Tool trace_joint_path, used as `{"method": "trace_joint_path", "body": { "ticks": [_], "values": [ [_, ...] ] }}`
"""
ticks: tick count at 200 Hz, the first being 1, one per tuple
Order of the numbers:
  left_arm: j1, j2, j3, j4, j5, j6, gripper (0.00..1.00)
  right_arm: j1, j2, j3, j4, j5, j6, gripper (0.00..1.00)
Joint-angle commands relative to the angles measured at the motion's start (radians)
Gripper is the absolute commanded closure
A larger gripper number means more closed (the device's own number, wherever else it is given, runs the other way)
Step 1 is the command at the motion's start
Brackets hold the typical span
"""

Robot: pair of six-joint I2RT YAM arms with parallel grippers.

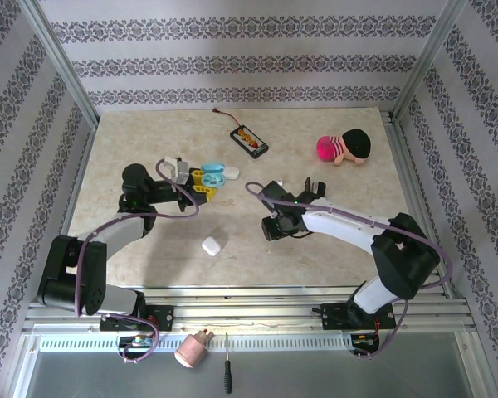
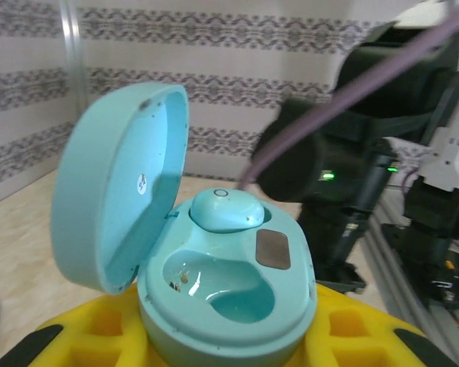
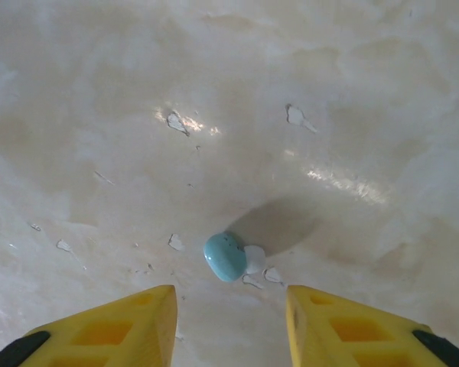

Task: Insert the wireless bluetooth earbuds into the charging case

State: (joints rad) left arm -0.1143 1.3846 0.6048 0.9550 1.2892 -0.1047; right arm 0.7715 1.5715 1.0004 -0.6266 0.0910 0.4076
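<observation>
A beige marbled tabletop (image 1: 357, 191) fills the frame's centre. Pale walls (image 1: 232, 50) with dark floral bands close the top and both sides; silver posts (image 1: 60, 58) rise at the upper corners.

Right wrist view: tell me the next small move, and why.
Probably lower the right gripper and close its fingers on the light-blue earbud: it lies on the table, centred ahead of those parted fingers, and the open case has one empty socket.
</observation>
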Motion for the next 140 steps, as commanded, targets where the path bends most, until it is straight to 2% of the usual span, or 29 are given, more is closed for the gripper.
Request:
{"method": "trace_joint_path", "body": {
  "ticks": [1, 21, 52, 90, 140],
  "values": [
    [0.041, -0.061, -0.001, -0.033, -0.012, 0.052, 0.67, 0.065, 0.076, 0.063, -0.139, 0.249, -0.089, 0.61],
    [0.061, -0.101, 0.012, -0.143, -0.033, 0.127, 0.67, 0.126, 0.156, 0.128, -0.205, 0.341, -0.119, 0.63],
    [0.065, -0.139, 0.032, -0.288, -0.052, 0.225, 0.66, 0.196, 0.254, 0.212, -0.273, 0.412, -0.139, 0.67],
    [0.069, -0.145, 0.03, -0.291, -0.053, 0.227, 0.67, 0.237, 0.324, 0.253, -0.284, 0.414, -0.151, 0.7],
    [0.069, -0.143, 0.03, -0.272, -0.045, 0.211, 0.67, 0.239, 0.358, 0.264, -0.276, 0.425, -0.175, 0.71]
  ]
}}
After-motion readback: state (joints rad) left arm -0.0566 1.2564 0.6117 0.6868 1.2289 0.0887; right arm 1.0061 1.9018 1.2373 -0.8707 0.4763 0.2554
